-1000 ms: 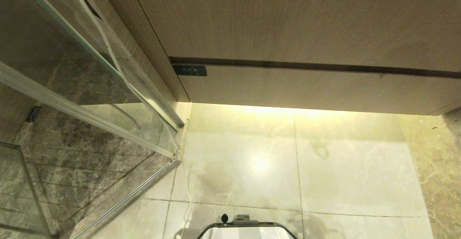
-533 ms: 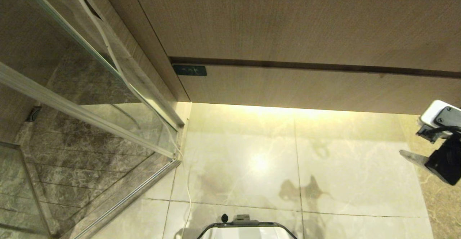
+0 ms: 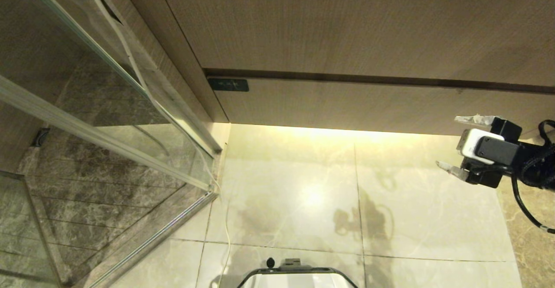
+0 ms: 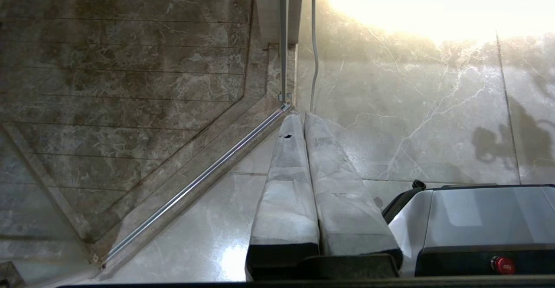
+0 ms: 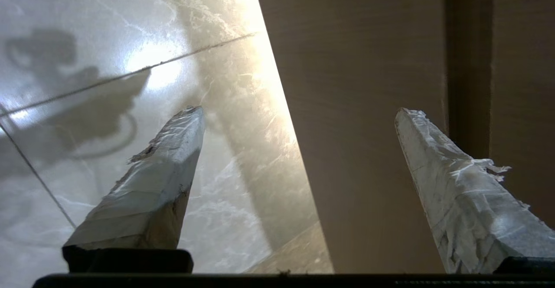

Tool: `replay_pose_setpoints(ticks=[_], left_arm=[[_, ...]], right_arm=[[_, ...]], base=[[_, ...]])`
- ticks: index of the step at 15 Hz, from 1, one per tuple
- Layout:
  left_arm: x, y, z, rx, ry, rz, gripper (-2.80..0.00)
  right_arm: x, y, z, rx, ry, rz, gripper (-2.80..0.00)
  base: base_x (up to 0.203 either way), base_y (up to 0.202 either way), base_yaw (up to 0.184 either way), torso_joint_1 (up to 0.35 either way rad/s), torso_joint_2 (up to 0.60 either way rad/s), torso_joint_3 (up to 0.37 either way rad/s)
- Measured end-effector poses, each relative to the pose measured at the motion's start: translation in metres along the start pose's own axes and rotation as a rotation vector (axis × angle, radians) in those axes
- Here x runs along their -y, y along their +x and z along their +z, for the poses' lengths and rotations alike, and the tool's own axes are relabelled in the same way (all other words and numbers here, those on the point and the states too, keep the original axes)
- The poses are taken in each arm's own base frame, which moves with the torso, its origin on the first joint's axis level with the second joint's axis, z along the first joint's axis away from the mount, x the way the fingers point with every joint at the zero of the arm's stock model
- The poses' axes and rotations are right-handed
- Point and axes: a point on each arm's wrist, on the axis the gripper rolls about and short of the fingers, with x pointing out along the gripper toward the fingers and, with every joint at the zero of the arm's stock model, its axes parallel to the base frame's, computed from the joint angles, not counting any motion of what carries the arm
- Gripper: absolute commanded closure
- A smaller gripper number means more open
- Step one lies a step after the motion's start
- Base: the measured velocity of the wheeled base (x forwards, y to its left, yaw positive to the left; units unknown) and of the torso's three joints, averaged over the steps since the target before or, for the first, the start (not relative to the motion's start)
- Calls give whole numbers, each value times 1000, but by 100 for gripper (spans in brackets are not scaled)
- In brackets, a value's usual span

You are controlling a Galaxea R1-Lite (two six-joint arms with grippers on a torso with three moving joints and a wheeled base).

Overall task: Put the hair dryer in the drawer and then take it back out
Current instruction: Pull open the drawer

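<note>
The drawer [image 3: 381, 106] is shut, its flat, handleless front of light brown wood-grain lying flush under a larger panel of the same finish, with a dark seam running between the two; nothing of its inside shows. The hair dryer itself is in none of the views, so its place cannot be told; only a thin pale cord [image 3: 225, 227] shows, running down beside the glass shower screen [image 3: 108, 119] and across the floor. The floor [image 3: 303, 201] is glossy pale marble tile with fine veins and thin grout lines, lit warm yellow along the foot of the vanity, and inside the shower the stone is darker and mottled brown. The right hand [image 3: 451, 145] hangs at the right edge of the head view, just in front of the drawer's lower edge, its two tapered, tape-wrapped fingers [image 5: 164, 179] spread wide and holding nothing. A second ago this hand was out of the head view altogether; half a second ago it had only entered at the right edge. The left hand [image 4: 305, 119] points down at the floor near the shower's metal threshold, its wrapped fingers pressed together, empty.
</note>
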Motion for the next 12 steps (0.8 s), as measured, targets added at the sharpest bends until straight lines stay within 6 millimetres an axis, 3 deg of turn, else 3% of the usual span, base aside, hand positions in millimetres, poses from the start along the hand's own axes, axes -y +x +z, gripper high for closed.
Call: replay_pose_setpoints(ticks=[3,12], left_arm=[[0,0,0,0,0,0,0],[0,0,0,0,0,0,0]], right_arm=[[9,16,-14,88,-59,-21,-280],[34,54,-36,119,-86,-116,-280]], base=[[0,0,0,0,0,0],[0,0,0,0,0,0]])
